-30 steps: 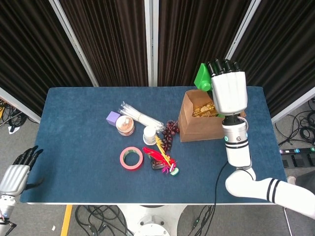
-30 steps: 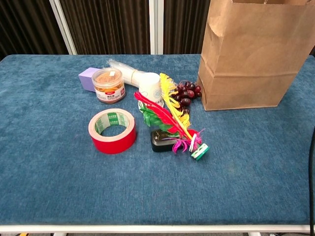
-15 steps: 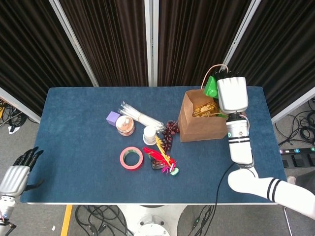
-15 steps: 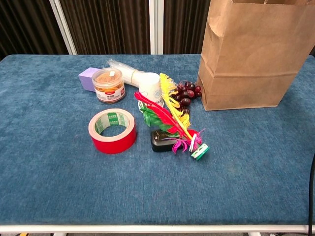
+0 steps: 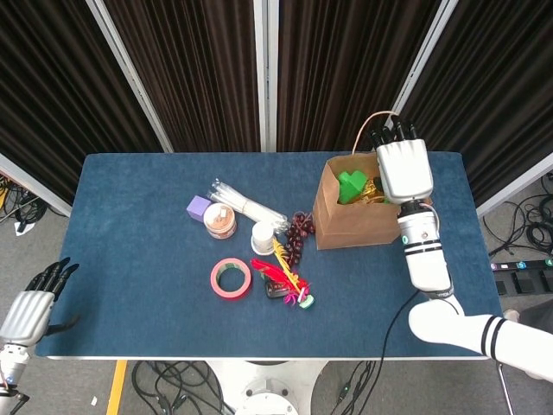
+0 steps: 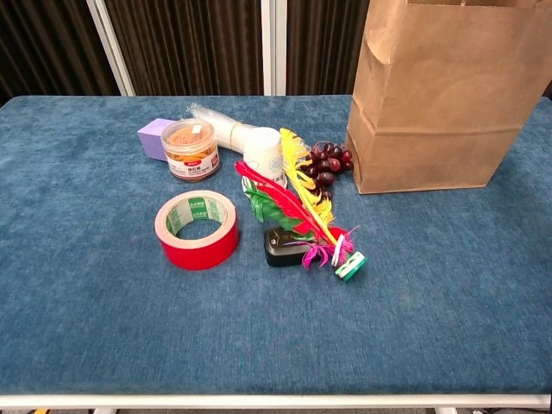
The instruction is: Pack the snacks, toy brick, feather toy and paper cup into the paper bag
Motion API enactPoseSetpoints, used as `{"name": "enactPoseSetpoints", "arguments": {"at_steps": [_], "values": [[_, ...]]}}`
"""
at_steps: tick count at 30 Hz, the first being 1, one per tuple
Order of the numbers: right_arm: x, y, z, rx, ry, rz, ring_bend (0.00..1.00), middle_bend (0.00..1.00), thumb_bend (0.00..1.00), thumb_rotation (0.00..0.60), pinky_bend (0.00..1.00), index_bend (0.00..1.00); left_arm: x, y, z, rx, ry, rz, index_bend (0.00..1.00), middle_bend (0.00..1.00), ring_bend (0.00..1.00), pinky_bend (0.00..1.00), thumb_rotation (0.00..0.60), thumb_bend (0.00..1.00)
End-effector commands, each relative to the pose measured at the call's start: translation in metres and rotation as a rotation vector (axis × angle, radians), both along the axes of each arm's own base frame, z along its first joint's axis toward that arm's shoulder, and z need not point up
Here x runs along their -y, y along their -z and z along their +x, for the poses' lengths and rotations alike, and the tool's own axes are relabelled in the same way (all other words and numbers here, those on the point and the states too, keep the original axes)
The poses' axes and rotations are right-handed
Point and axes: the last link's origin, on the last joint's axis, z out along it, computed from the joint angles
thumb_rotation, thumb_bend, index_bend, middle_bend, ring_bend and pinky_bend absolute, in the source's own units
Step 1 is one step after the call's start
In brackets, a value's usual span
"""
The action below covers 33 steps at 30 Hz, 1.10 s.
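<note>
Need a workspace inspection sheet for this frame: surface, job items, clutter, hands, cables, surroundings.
Surface: blue cloth-covered table, flat, no spills seen.
Job's things: paper bag upright at the right rear, open, with a green toy brick and snacks inside; paper cup standing on end; feather toy lying at centre; snack jar upright.
Clutter: red tape roll, purple block, dark grapes, clear wrapped bundle.
Hands: right hand over the bag's far right edge, holding nothing visible; left hand off the table's near left corner, empty.
Cables: bundles on the floor around the table.
Surroundings: dark curtains behind.
</note>
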Motion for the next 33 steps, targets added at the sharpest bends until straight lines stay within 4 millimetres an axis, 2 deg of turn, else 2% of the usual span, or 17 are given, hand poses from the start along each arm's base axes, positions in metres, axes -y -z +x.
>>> {"name": "enactPoseSetpoints", "arguments": {"at_steps": [1,6,9,13,17,21,25,28,33], "values": [[-0.002,0.000,0.001,0.009,-0.005,0.001,0.12,0.30,0.00,0.600,0.19,0.25,0.002,0.001,0.000,0.001,-0.001,-0.002,0.14,0.08,0.02,0.17,0.600,0.26],[-0.008,-0.001,0.014,0.093,-0.052,0.004,0.12,0.30,0.00,0.600,0.19,0.25,0.000,0.000,0.001,0.001,0.002,0.002,0.14,0.08,0.02,0.17,0.600,0.26],[-0.017,-0.001,0.032,0.276,-0.114,0.025,0.13,0.30,0.00,0.600,0.19,0.25,-0.001,0.000,0.001,0.002,0.004,0.004,0.14,0.08,0.02,0.17,0.600,0.26],[-0.035,-0.002,0.065,0.578,-0.237,0.100,0.13,0.30,0.00,0.600,0.19,0.25,-0.002,-0.001,0.001,0.001,0.003,0.004,0.14,0.08,0.02,0.17,0.600,0.26],[-0.051,0.001,0.088,0.618,-0.351,0.135,0.13,0.31,0.00,0.600,0.19,0.25,-0.002,-0.003,0.002,-0.001,0.005,0.010,0.14,0.08,0.02,0.17,0.600,0.26],[-0.071,0.018,0.104,0.642,-0.388,0.251,0.13,0.31,0.00,0.600,0.19,0.25,-0.002,-0.004,0.003,0.000,0.009,0.016,0.14,0.08,0.02,0.17,0.600,0.27],[-0.090,0.045,0.102,0.557,-0.371,0.374,0.14,0.32,0.00,0.600,0.20,0.25,-0.002,-0.004,0.005,-0.003,0.011,0.014,0.14,0.08,0.02,0.17,0.600,0.26],[-0.101,0.069,0.088,0.453,-0.312,0.441,0.14,0.33,0.00,0.600,0.20,0.25,-0.001,-0.004,0.004,-0.006,0.008,0.014,0.14,0.08,0.02,0.17,0.600,0.26],[-0.114,0.104,0.062,0.396,-0.176,0.548,0.13,0.32,0.00,0.600,0.19,0.25,0.002,-0.004,0.002,-0.001,0.001,0.021,0.14,0.08,0.02,0.17,0.600,0.26]]}}
